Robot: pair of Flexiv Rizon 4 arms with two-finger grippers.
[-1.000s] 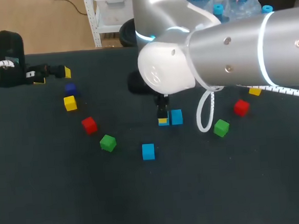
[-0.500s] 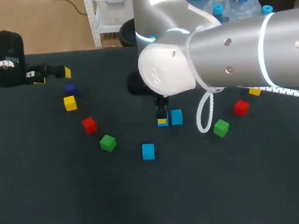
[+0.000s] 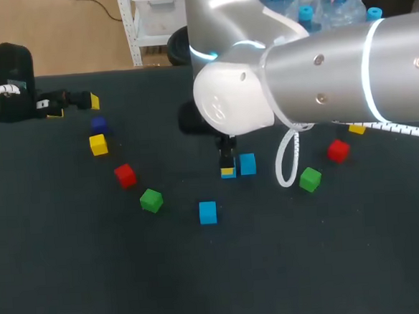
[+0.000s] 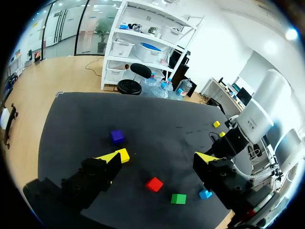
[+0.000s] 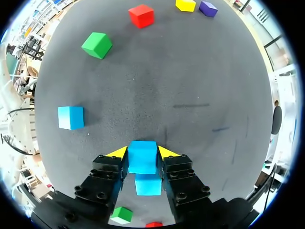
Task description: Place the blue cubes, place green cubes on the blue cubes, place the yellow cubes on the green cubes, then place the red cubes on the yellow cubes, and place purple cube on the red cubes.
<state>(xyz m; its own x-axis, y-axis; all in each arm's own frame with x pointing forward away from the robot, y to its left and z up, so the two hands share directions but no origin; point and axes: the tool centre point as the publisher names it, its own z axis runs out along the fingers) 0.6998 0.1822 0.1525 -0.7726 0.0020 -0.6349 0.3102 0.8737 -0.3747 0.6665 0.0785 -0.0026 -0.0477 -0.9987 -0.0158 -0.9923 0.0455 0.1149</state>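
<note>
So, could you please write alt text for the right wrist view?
The right gripper clamps a blue cube between its yellow-tipped fingers, over the dark table. A second blue cube lies ahead and to one side; a green cube and a red cube lie farther ahead.

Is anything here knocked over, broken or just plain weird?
Nothing stands out. Nothing on the table is broken or toppled; the right jaws squarely grip one blue cube, close beside a second blue cube.
</note>
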